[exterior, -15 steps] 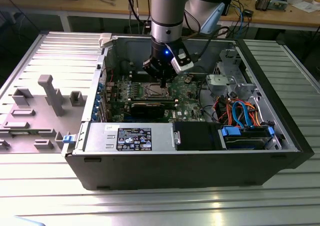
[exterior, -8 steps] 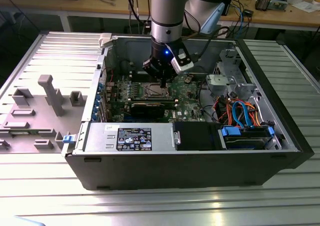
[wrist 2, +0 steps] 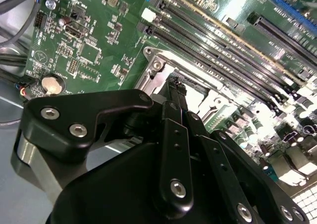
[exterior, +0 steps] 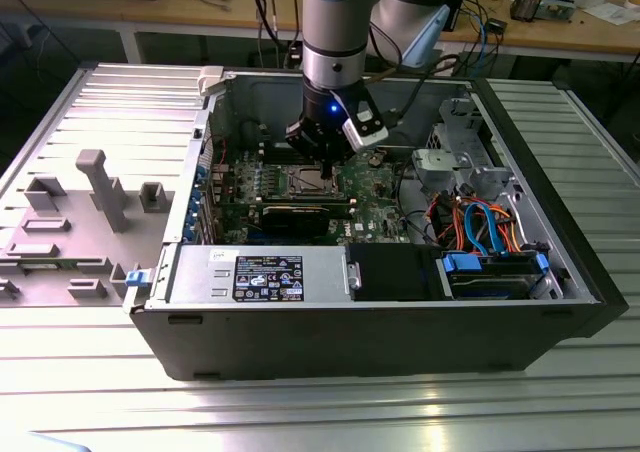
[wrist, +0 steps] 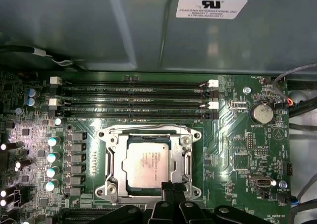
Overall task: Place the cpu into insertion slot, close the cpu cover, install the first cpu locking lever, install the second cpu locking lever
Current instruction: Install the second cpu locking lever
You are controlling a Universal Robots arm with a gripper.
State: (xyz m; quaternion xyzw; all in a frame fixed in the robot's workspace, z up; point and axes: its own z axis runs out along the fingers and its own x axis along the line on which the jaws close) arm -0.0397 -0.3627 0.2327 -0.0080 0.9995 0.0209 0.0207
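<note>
The cpu (wrist: 147, 163) is seated in the insertion slot (wrist: 111, 184), framed by the cpu cover (wrist: 148, 133). The end effector (wrist: 168, 190) is held narrow, empty, at the socket's edge. A lever could be missed if misaligned.

An open computer case (exterior: 380, 302) lies on a ribbed metal worktop (exterior: 300, 402), its green circuit board (exterior: 375, 187) exposed. The robot arm (exterior: 335, 32) reaches down into the case from above, and its gripper (exterior: 318, 160) hangs just over the insertion slot (exterior: 308, 182) near the board's middle. A grey power supply (exterior: 260, 275) sits along the case's near wall, with blue and orange cables (exterior: 480, 227) toward the exterior view's right. A grey fixture block (exterior: 103, 190) stands on the worktop beyond the case's left wall.
</note>
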